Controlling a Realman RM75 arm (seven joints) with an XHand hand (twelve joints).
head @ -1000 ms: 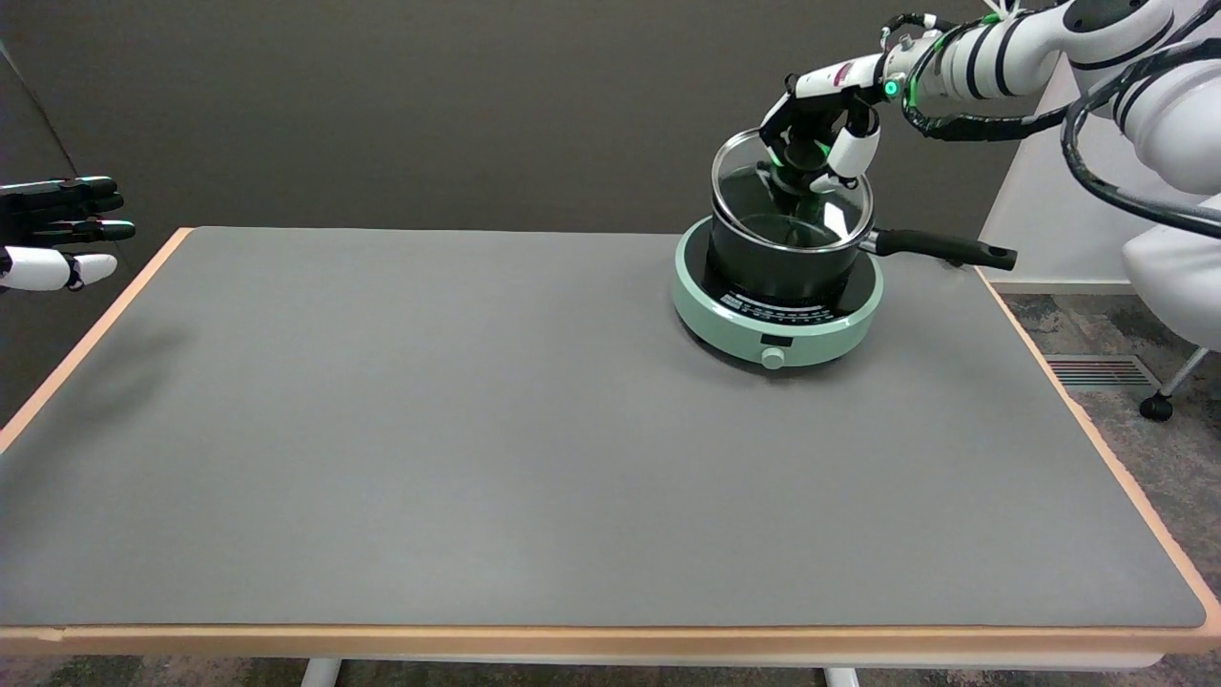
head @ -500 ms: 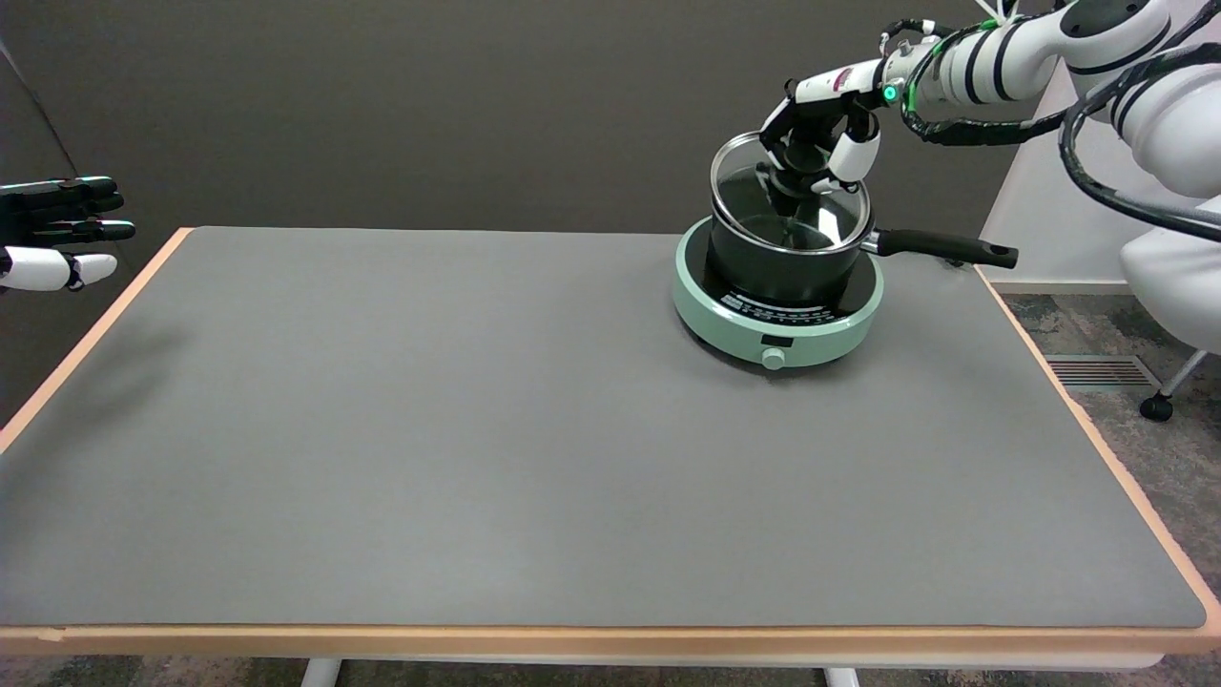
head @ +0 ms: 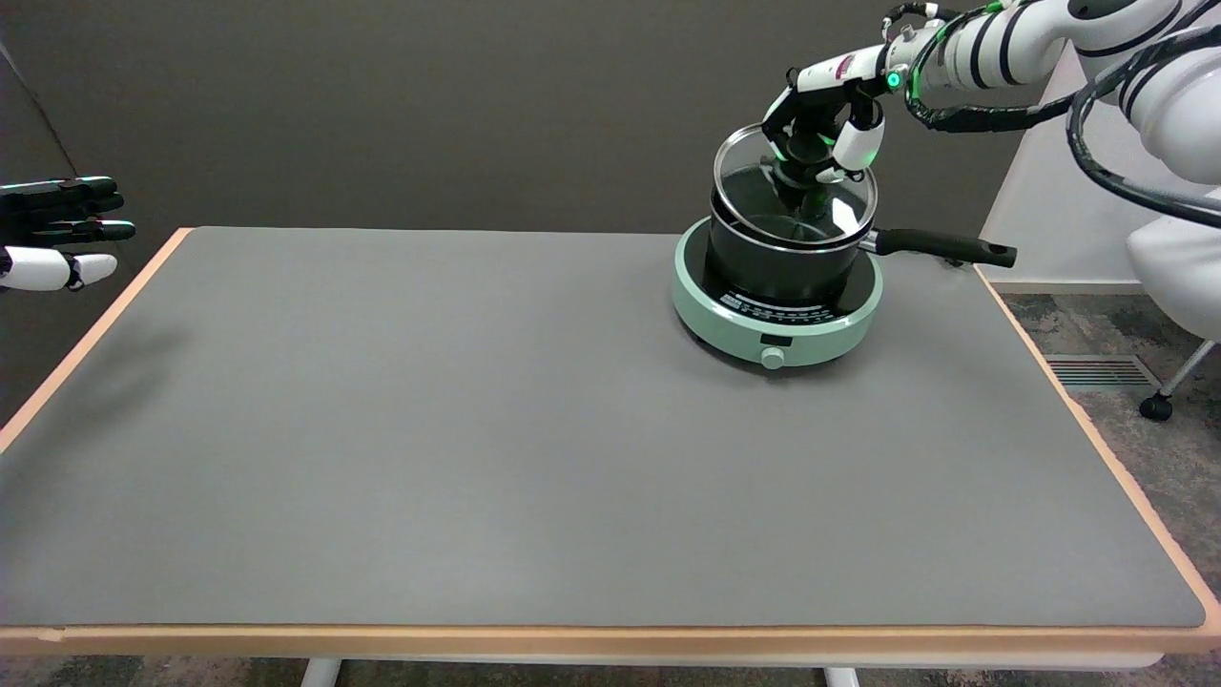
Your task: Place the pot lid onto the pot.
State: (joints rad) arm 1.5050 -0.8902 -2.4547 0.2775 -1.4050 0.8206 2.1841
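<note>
- We find the right hand (head: 818, 129) above the pot (head: 777, 258), its fingers closed around the knob of the glass pot lid (head: 754, 191).
- We note the lid held tilted, its near edge low over the pot's rim and its far edge raised; whether it touches the rim we cannot tell.
- The pot stands on a mint-green induction cooker (head: 725, 324) at the far right of the grey table (head: 429, 429), its black handle pointing right.
</note>
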